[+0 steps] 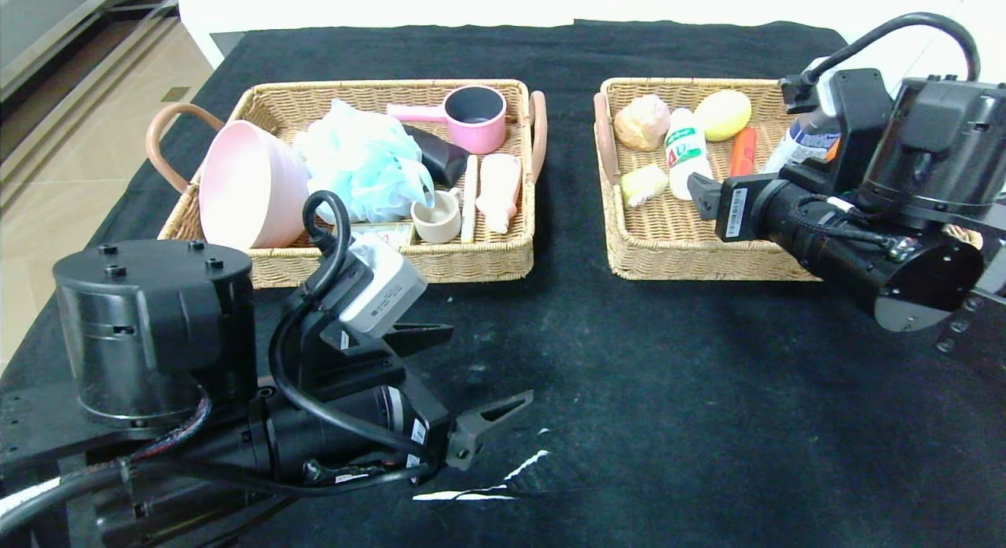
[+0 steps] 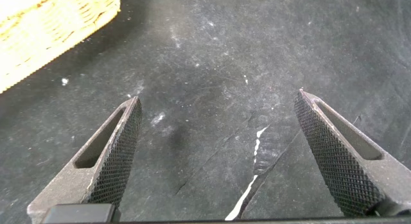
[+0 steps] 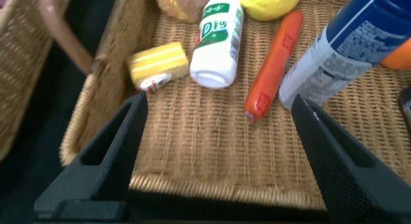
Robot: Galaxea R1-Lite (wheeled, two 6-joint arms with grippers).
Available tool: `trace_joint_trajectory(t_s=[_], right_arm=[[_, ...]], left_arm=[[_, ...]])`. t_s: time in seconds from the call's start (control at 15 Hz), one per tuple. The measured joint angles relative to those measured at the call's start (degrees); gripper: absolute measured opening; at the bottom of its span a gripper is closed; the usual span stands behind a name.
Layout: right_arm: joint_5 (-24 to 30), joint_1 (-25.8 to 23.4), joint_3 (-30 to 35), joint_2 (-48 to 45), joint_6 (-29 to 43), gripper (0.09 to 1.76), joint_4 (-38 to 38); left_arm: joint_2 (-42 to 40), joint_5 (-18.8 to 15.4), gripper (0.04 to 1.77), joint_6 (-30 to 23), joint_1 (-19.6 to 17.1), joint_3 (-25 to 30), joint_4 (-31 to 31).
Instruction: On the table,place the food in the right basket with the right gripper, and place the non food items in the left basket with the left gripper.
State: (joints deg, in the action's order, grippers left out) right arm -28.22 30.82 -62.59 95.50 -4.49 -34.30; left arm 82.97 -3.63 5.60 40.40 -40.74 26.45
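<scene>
1. Now the right gripper (image 3: 215, 150) hangs over the right basket (image 1: 676, 257) with its jaws wide apart and nothing between them; the step in hand looks like letting go and clearing out, so lift straight up before swinging away.
2. Just ahead of the jaws, near one fingertip, lies the spray can (image 3: 340, 54), tilted on the wicker. Judging by its round body it may roll, so keep that finger off it on the way up.
3. Between the jaws and a little further on lies the sausage (image 3: 273, 63), with the white bottle (image 3: 217, 41) beside it. Both rest inside the basket; leave them be.
4. Farther off, the left gripper (image 2: 218, 160) hovers low over bare table (image 2: 212, 76), jaws spread and empty, near the left basket (image 1: 346, 261).
5. That basket holds the bowl (image 1: 247, 185), pouf (image 1: 361, 159) and pink tube (image 1: 501, 190); no loose items show on the cloth, so sorting seems finished.
</scene>
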Motion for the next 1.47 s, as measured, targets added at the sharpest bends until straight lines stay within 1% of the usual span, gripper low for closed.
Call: trace_joint_trajectory(t_s=[0.13, 0.33, 0.47, 0.6, 0.73, 1.0, 1.13, 1.2, 1.33, 1.47], right_arm=[[0.1, 2.2, 2.5, -3.5, 0.1, 1.65, 3.5], [0.5, 6.3, 8.7, -9.0, 0.2, 1.67, 4.9], [1.5, 8.5, 13.7, -12.7, 0.2, 1.68, 5.1], [4.7, 9.3, 18.0, -16.5, 0.2, 1.68, 5.3], [6.6, 8.6, 20.9, -20.3, 0.0, 1.69, 5.9], [12.2, 5.8, 24.1, -29.2, 0.0, 1.7, 13.7], [14.8, 4.0, 25.4, -34.0, 0.0, 1.7, 16.3], [16.4, 3.0, 26.1, -36.6, 0.0, 1.7, 18.1], [19.5, 0.2, 26.7, -41.7, 0.0, 1.7, 23.3], [22.0, -3.1, 27.0, -46.4, -0.1, 1.7, 26.7]], left_arm=[[-0.5, 0.1, 1.72, 0.0, 0.0, 0.0, 0.0], [-1.3, 0.2, 1.72, 0.0, -0.6, -0.1, 0.0], [-2.2, 0.7, 1.72, -0.2, -2.3, -0.2, 0.0], [-3.3, 0.8, 1.72, -0.2, -4.1, -0.2, 0.0], [-5.0, 0.9, 1.72, -0.1, -5.8, 0.6, -0.4], [-9.8, 0.8, 1.72, 0.0, -10.6, 3.8, -1.2], [-12.9, 0.8, 1.72, 0.0, -12.6, 5.6, -1.8], [-14.6, 0.8, 1.72, 0.0, -13.6, 6.2, -3.0], [-18.7, 0.9, 1.72, 0.0, -15.5, 6.8, -8.0], [-23.6, 0.9, 1.72, 0.0, -16.9, 6.6, -13.5]])
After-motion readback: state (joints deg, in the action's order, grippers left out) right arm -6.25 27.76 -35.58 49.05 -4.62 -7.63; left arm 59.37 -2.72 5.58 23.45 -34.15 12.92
